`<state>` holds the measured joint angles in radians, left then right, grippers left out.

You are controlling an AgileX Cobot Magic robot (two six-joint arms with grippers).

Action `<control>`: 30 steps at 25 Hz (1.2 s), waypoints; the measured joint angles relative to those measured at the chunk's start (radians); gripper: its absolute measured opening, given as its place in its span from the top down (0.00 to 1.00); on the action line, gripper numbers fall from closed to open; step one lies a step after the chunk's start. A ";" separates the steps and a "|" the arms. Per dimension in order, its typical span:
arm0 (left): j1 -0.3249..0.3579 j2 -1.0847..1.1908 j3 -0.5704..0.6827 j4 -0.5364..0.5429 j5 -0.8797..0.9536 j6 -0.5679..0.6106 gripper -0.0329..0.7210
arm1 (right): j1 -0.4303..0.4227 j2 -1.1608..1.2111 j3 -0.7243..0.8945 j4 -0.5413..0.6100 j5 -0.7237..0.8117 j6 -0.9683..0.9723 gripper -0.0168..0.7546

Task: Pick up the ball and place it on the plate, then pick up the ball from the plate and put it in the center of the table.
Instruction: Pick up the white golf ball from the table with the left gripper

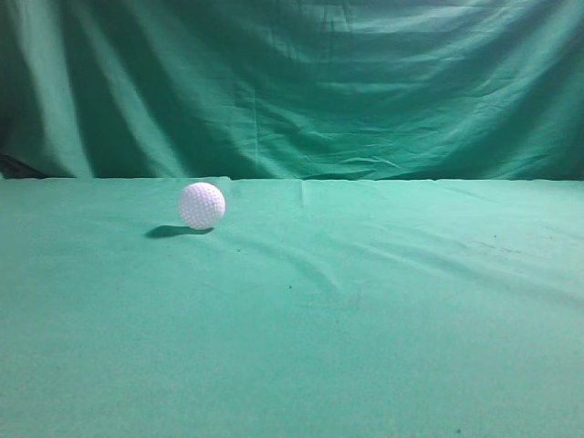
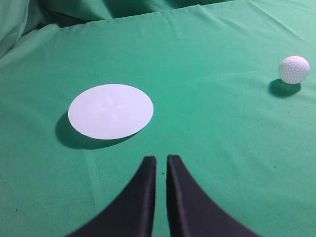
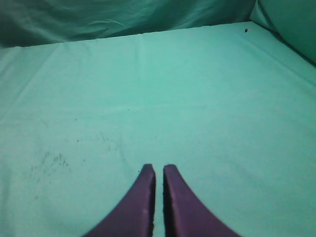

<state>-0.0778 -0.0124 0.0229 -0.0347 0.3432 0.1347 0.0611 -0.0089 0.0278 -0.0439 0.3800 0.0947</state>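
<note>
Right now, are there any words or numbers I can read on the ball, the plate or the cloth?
None: no words, numbers or signs can be read.
The ball shows only dimples.
The plate is plain, with no writing.
The table cloth has only wrinkles and dark specks.

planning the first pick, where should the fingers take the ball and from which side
Take the ball across its widest middle, coming straight down from above. It is round, so no side grips better than another, and it sits alone on the table with open cloth all around. The left gripper, now shut, sees it off to its right, apart from the plate, and must open first.
</note>
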 joint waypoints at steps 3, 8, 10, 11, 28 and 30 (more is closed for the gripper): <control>0.000 0.000 0.000 0.000 0.000 0.000 0.88 | 0.000 0.000 0.000 0.000 0.000 0.000 0.92; 0.000 0.000 0.000 0.000 0.000 0.000 0.88 | 0.000 0.000 0.000 0.000 0.000 0.000 0.92; 0.000 0.000 0.000 0.000 0.000 0.000 0.88 | 0.000 0.000 0.000 0.000 0.000 0.000 0.92; 0.000 0.000 0.000 0.000 0.000 0.000 0.88 | 0.000 0.000 0.000 0.000 0.000 0.000 0.92; 0.000 0.000 0.000 -0.211 -0.139 -0.004 0.88 | 0.000 0.000 0.000 0.000 0.000 0.000 0.92; 0.000 0.000 0.000 -0.217 -0.202 -0.002 0.88 | 0.000 0.000 0.000 0.000 0.000 0.000 0.92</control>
<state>-0.0778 -0.0124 0.0229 -0.2519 0.1414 0.1330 0.0611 -0.0089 0.0278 -0.0439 0.3800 0.0947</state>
